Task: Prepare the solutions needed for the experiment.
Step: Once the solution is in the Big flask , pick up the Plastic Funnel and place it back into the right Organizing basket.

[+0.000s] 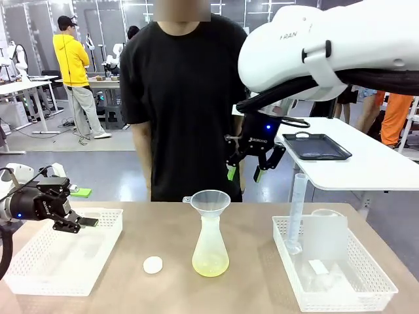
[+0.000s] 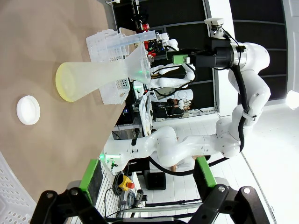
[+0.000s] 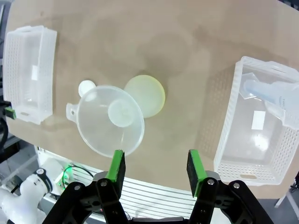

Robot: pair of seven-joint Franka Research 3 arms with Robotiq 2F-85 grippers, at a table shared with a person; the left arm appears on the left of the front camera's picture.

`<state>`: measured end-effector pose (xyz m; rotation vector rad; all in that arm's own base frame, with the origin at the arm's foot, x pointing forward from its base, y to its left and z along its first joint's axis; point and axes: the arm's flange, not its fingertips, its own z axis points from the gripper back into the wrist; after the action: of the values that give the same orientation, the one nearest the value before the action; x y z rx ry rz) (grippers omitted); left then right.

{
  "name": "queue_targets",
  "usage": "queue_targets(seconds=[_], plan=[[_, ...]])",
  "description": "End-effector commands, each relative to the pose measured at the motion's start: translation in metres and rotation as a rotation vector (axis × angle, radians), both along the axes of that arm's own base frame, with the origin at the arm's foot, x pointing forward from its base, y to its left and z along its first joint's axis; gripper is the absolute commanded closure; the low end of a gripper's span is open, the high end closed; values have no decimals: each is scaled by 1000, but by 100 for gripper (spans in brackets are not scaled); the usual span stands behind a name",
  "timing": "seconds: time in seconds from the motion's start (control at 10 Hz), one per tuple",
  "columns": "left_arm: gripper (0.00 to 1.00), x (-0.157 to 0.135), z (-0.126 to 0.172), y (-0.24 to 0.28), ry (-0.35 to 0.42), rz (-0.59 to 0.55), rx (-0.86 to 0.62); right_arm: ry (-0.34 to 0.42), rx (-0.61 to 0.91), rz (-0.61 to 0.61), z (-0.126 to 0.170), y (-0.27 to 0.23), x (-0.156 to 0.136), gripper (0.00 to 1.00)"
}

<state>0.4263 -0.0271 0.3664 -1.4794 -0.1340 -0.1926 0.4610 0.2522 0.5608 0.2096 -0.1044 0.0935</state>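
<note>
Right gripper [image 1: 245, 174] poised fingers-down above funnel [image 1: 211, 199], jaws part-spread, empty — left gripper [image 1: 84, 222] level over basket [image 1: 59, 282], spread wide.

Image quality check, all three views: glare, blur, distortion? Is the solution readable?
Front view: even light, sharp, pale yellow solution reads clearly through the frosted flask. Left wrist view: rolled sideways, wide-angle stretch on the flask, white background at picture right washed out. Right wrist view: top-down, soft shadows on the table, no harsh glare, slight warp toward the edges.
</note>
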Motion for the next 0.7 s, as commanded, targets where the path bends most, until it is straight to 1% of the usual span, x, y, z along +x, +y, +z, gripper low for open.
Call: queue_targets(seconds=[0.0,0.4,0.6], plan=[[0,1,3,0,7,4,3,-1,-16,-80,4,15,4,33],[0,1,3,0,7,4,3,15,0,-93,-7,26,-2,33],[0,1,3,0,7,4,3,32,11,-108,-20,30,-3,33]])
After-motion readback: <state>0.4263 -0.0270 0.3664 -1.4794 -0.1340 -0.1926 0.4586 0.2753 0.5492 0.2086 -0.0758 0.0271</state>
